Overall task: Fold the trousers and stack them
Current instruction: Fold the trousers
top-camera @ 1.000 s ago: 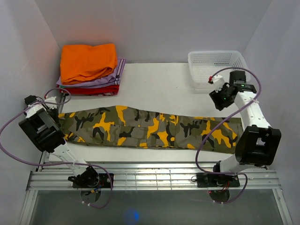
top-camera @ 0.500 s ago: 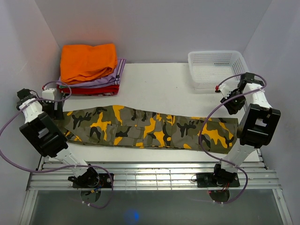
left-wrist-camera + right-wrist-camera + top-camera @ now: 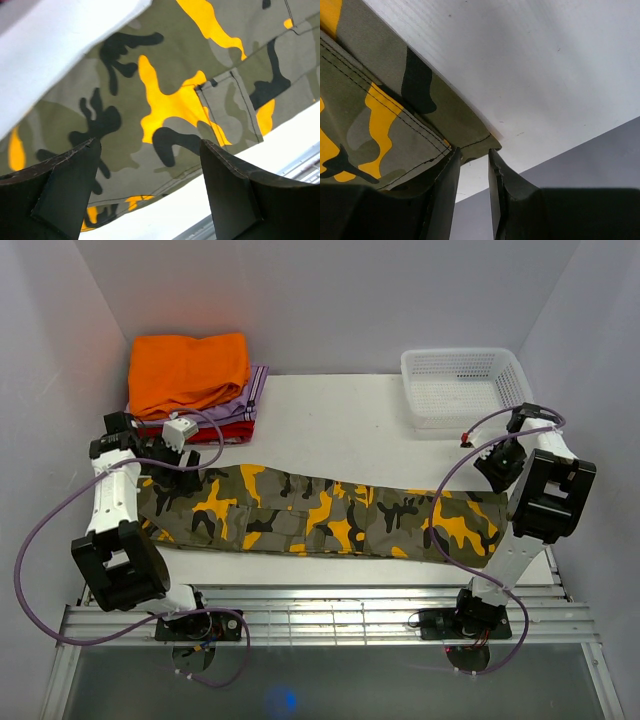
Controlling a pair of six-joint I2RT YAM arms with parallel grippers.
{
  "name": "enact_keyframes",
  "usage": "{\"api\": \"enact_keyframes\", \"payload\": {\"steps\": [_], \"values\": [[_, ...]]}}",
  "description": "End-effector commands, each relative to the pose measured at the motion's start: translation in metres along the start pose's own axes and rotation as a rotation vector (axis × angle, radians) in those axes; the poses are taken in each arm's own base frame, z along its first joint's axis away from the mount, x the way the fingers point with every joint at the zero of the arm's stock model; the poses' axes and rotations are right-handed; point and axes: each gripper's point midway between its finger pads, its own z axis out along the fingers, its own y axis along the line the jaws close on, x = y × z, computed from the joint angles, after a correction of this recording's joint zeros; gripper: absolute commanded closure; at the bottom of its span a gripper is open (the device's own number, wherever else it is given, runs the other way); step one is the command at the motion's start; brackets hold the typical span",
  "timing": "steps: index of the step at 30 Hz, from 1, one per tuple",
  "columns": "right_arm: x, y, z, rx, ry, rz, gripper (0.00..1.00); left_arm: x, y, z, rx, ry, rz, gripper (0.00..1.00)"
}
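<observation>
The trousers (image 3: 320,515) lie flat and stretched out across the middle of the table (image 3: 340,420), running from 9 o'clock to about 4 o'clock in the top view, the right end a little nearer the arms. The left wrist view shows their camouflage print and a stitched pocket (image 3: 232,107); a strip of table shows at 11 o'clock and again at 5 o'clock.

The left gripper (image 3: 186,462) hangs over the trousers' 9 o'clock end. In its own view the left gripper (image 3: 150,142) has its fingers (image 3: 65,170) spread wide, with only cloth showing in the gap and nothing held.

The right gripper (image 3: 500,466) is at 3 o'clock, at the far corner of the trousers' right end. In the right wrist view a hemmed corner of the trousers (image 3: 395,125) sits just at the tips of the right gripper (image 3: 473,152). Its fingers (image 3: 442,195) are drawn close, a thin slit of bare table between them, the hemmed corner reaching in between the fingertips. Whether a finger touches the hem I cannot tell.

A white basket (image 3: 460,354) stands at 1 o'clock, well apart from the trousers. At 11 o'clock is a pile of clothes (image 3: 190,370), orange on top, lilac and red beneath.
</observation>
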Motion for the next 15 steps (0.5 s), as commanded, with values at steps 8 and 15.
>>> {"api": "enact_keyframes", "payload": {"steps": [8,15], "values": [[0.03,0.026,-0.007,-0.114,0.073,-0.151,0.68,0.002,-0.015,0.013,0.043,0.023,-0.037,0.1],[0.036,0.037,0.004,-0.155,0.086,-0.152,0.68,0.0,-0.016,0.018,0.045,0.029,-0.048,0.1]]}}
